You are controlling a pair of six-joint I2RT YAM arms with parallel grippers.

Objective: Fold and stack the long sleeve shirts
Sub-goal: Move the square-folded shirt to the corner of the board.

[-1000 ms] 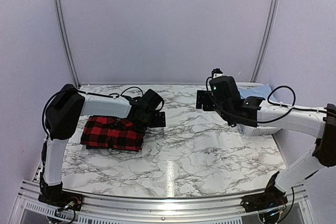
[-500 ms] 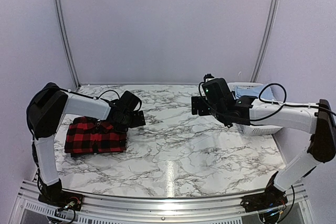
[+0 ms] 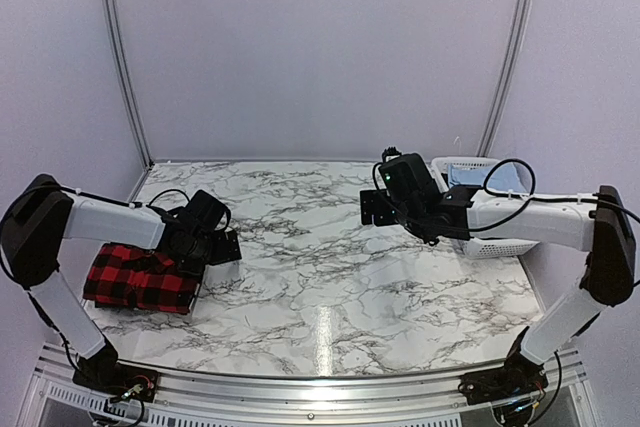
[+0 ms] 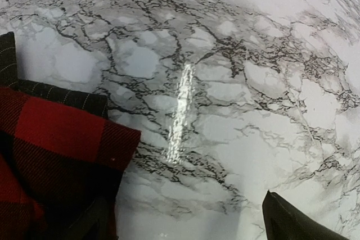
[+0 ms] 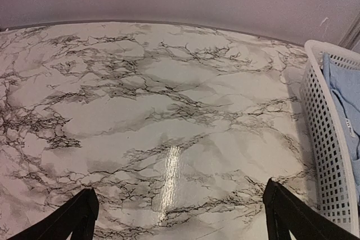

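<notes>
The red-and-black plaid shirt (image 3: 138, 278) lies folded at the table's near left. It fills the lower left of the left wrist view (image 4: 50, 155), with a dark pinstriped cloth edge (image 4: 62, 97) showing beside it; I cannot tell if that is the charcoal shirt. My left gripper (image 3: 218, 246) is at the shirt's right edge, jaws wide open (image 4: 188, 226), with its left finger (image 4: 93, 223) over the plaid cloth. My right gripper (image 3: 372, 205) hovers open and empty above bare marble (image 5: 180, 217).
A white slotted basket (image 3: 490, 243) stands at the right rear with light blue cloth (image 5: 343, 105) inside; its wall (image 5: 323, 139) is close to my right gripper's right finger. The marble table (image 3: 320, 277) ends at a metal rail in front.
My left arm has swung left and nearer, and the plaid shirt has slid with it towards the table's near left. My right gripper has drifted slightly left.
</notes>
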